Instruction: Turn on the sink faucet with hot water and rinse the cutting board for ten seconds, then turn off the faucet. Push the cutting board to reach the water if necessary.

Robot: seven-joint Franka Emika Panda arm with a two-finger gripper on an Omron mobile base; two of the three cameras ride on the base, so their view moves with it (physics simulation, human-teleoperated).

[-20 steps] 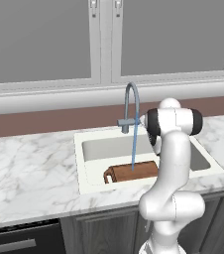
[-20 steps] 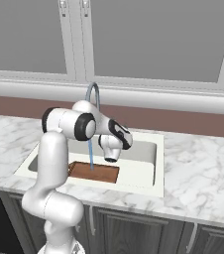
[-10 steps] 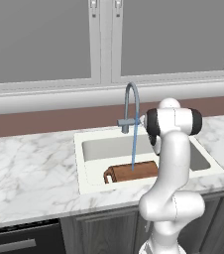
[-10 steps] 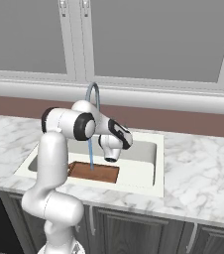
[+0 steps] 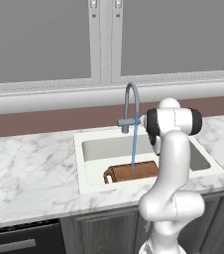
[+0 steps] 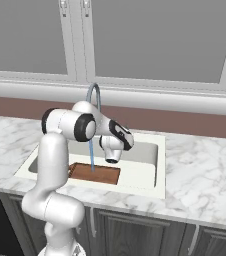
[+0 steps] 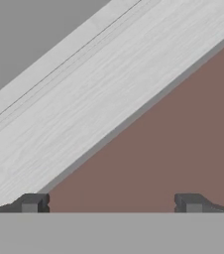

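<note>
The sink faucet [image 5: 133, 99] [image 6: 94, 95] arches over the cream sink [image 5: 84, 168] [image 6: 157, 172], its short lever [image 5: 123, 122] sticking out to the left. A thin pale-blue stream of water [image 5: 133, 149] [image 6: 91, 155] falls straight onto the reddish-brown cutting board [image 5: 139, 171] [image 6: 97, 173], which lies flat at the basin's near side. My gripper [image 7: 111, 203] [image 6: 114, 150] hovers over the basin just right of the faucet, facing the back wall. Its fingertips [image 7: 32, 203] stand wide apart with nothing between them. In the left base view my own arm hides the hand.
White grey-veined marble counter [image 5: 29, 168] [image 6: 205, 165] flanks the sink on both sides. Behind it run a brown backsplash [image 7: 173, 149] and a pale window sill [image 7: 84, 109]. A dark appliance front [image 5: 20, 240] sits under the counter at the left.
</note>
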